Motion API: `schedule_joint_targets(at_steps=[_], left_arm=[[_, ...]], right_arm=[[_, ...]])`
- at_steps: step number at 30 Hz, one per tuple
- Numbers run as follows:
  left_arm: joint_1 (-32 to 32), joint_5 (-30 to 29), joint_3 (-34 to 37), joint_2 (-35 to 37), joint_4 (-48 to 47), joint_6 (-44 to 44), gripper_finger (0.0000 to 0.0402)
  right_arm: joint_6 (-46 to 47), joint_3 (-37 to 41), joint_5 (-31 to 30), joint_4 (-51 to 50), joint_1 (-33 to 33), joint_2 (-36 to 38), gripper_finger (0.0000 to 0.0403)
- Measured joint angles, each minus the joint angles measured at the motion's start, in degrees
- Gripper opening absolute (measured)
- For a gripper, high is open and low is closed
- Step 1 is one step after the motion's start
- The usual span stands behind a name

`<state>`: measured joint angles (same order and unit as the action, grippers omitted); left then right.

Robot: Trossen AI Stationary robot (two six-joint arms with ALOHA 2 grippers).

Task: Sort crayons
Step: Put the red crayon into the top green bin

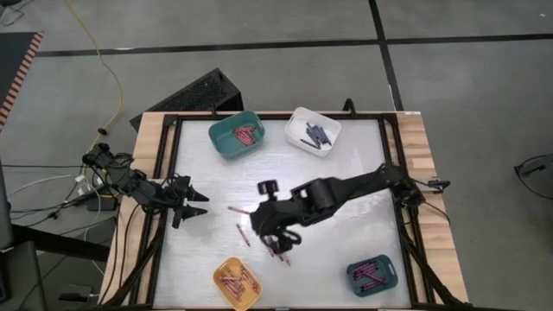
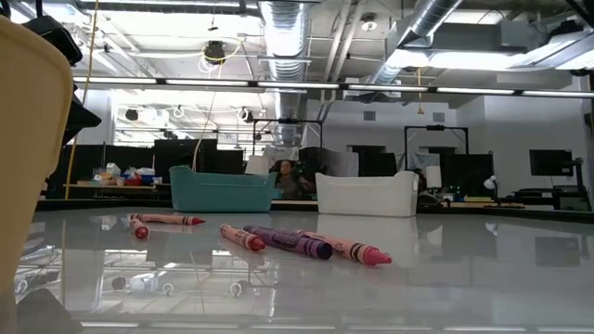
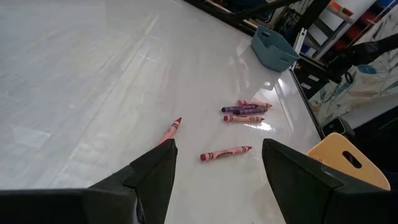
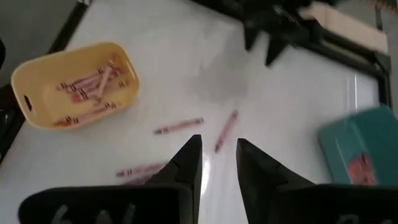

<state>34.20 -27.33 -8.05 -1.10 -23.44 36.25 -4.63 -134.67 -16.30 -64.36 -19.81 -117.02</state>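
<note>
Several loose crayons lie flat on the white table (image 1: pixel 346 181): a pink one (image 1: pixel 239 210), a red one (image 1: pixel 243 234) and a small cluster (image 1: pixel 280 251) of pink and purple ones (image 2: pixel 288 243). My right gripper (image 4: pixel 217 158) hangs above the table near this cluster, slanting down and open; nothing is between its fingers, and a crayon (image 4: pixel 225 130) lies just beyond them. My left gripper (image 1: pixel 194 206) waits open at the table's left edge, pointing across the table at the crayons (image 3: pixel 226 152).
Four bins stand on the table, each with crayons inside: a teal bin (image 1: pixel 235 134) far left, a white bin (image 1: pixel 313 130) far centre, a yellow bin (image 1: pixel 238 282) near left and a blue-grey bin (image 1: pixel 373 274) near right. The table's middle right is bare.
</note>
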Motion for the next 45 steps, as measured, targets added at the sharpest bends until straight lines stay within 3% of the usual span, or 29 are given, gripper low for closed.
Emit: schedule_joint_targets(at_steps=[6,13,17,21,29,38,45], left_arm=[[0.0,0.0,0.0,0.0,0.0,0.0,0.0228],[0.0,0.0,0.0,0.0,0.0,0.0,0.0228],[0.0,0.0,0.0,0.0,0.0,0.0,0.0228],[0.0,0.0,0.0,0.0,0.0,0.0,0.0228],[0.0,0.0,0.0,0.0,0.0,0.0,0.0228],[0.0,0.0,0.0,0.0,0.0,0.0,0.0228],[0.0,0.0,0.0,0.0,0.0,0.0,0.0228]], right_arm=[[-3.1,0.0,1.1,7.0,-0.5,-3.9,0.0095],[5.6,0.0,2.9,19.0,-0.5,-8.6,0.0095],[15.7,0.0,-3.7,22.5,-0.8,-11.5,0.0095],[18.2,0.0,-13.4,24.7,-2.0,-14.9,0.0095],[23.6,0.0,-14.6,22.7,-3.1,-20.3,0.0095],[30.7,0.0,-26.3,5.1,0.1,-21.2,0.0095],[27.4,0.0,-25.8,1.4,3.5,-21.0,0.0095]])
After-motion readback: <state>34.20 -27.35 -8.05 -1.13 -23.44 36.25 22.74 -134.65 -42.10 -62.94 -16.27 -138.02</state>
